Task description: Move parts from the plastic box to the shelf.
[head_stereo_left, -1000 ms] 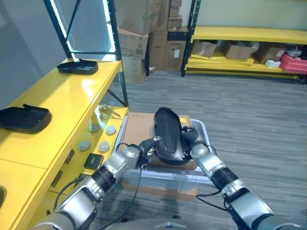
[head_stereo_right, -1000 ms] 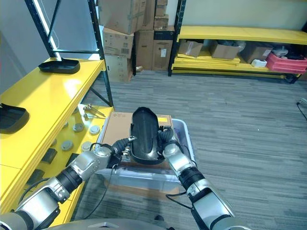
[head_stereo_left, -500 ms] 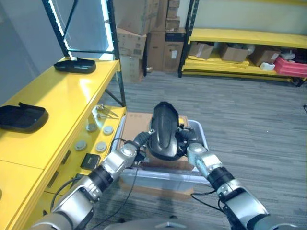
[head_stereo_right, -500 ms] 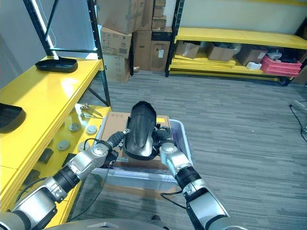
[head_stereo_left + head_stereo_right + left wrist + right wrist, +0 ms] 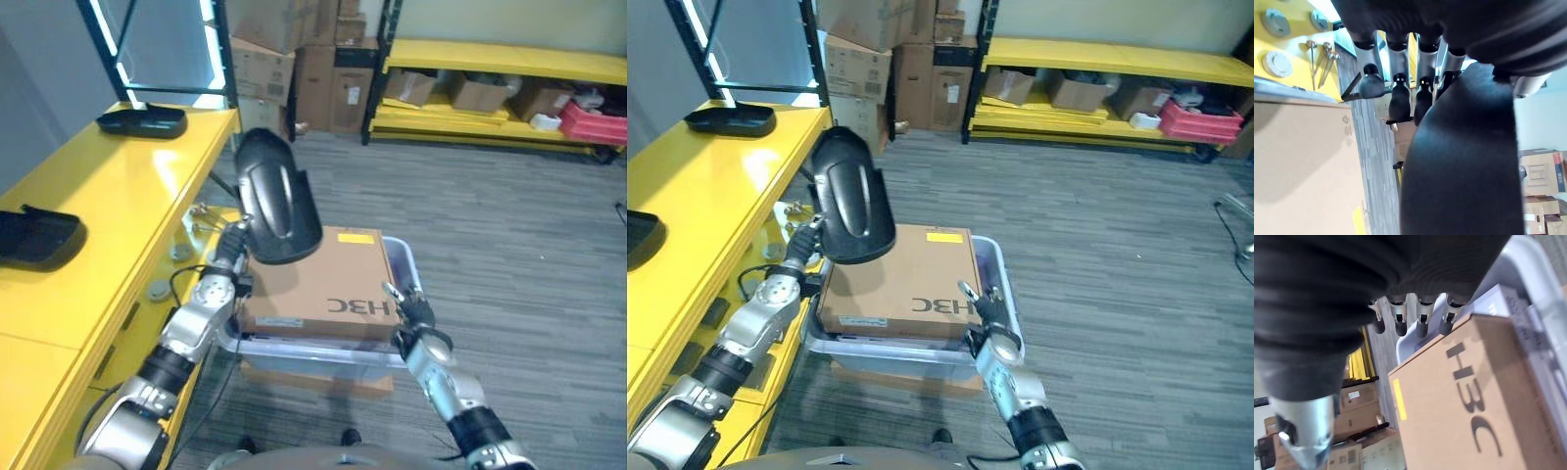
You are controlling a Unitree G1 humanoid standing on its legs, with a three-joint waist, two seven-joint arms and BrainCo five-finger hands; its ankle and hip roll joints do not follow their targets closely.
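Observation:
A glossy black curved part is raised above the left edge of the cardboard box and leans toward the yellow shelf. My left hand grips its lower end, and in the left wrist view my fingers lie along the part. My right hand moves, open, at the cardboard box's near right corner and holds nothing, with its fingers straight. The cardboard box lies in the translucent plastic box.
Two more black parts lie on the shelf top. Round metal discs and bolts sit on its lower ledge. Stacked cartons and a far yellow rack stand behind; grey floor lies to the right.
The right hand has let go of the black part and moved to the box corner. The left hand alone has lifted the part up and to the left, toward the shelf. The camera has shifted.

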